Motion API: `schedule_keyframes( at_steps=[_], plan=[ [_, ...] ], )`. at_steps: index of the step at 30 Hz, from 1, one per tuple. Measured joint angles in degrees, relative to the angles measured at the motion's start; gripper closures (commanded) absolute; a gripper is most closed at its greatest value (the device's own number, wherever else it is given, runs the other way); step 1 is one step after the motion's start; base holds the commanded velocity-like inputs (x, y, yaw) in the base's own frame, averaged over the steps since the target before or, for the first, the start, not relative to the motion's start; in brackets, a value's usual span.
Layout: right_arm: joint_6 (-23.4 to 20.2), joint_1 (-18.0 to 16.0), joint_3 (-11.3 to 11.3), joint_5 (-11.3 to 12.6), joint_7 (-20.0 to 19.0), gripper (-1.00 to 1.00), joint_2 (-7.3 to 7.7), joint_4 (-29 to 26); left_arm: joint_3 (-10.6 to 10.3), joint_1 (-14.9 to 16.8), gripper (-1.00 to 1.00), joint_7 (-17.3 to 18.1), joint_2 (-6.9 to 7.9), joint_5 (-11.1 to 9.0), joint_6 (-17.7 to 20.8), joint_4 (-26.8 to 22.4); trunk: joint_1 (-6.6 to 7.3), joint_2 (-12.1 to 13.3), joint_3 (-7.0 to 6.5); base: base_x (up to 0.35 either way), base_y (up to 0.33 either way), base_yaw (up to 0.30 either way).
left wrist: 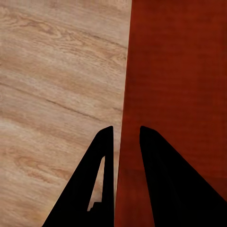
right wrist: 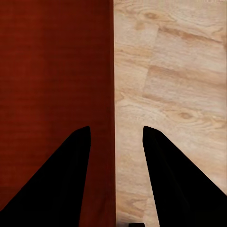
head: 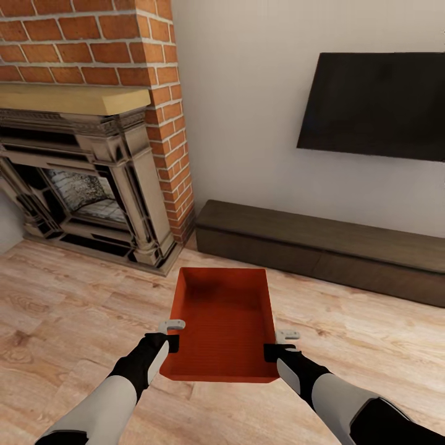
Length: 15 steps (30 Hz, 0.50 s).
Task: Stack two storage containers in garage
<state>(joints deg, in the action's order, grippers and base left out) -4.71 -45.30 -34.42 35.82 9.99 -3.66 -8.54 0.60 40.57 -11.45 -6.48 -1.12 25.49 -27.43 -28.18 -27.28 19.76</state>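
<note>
Living room, wood-plank floor [head: 74, 309] before the brick fireplace [head: 93, 179] and low cabinet [head: 321, 247]: you carry one storage container [head: 225, 321] between both arms. Your left gripper [head: 173, 334] and right gripper [head: 277, 345] each straddle a side wall, fingers [left wrist: 106, 179] apparently pinching the rim, balancing the load.

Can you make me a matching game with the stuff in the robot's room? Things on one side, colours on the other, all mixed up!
Things:
1. storage container
2. TV
3. fireplace bricks
4. floor

Colours:
A. black
B. light wood
C. orange-red, plain
D. red with pale lines between

Pairs: 1-C, 2-A, 3-D, 4-B
</note>
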Motion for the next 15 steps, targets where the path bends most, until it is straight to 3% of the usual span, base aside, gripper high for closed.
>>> schedule_keyframes(
  at_steps=[11, 15],
  plan=[
    [0.03, 0.03, 0.02, 0.02, 0.0, 1.0, 0.0, 0.0, -0.01, -0.01, 1.0, 0.0, 0.0, 0.01, 0.0, 0.0, 2.42, 4.43, -2.95, 0.0, 0.0, 0.0],
    [-0.02, 0.0, 0.0, -0.01, 0.0, 1.0, 0.0, 0.0, 0.0, 0.0, 1.0, 0.0, 0.0, -0.01, 0.0, 0.0, 2.43, 4.46, -3.31, 0.0, 0.0, 0.0]
  ],
)
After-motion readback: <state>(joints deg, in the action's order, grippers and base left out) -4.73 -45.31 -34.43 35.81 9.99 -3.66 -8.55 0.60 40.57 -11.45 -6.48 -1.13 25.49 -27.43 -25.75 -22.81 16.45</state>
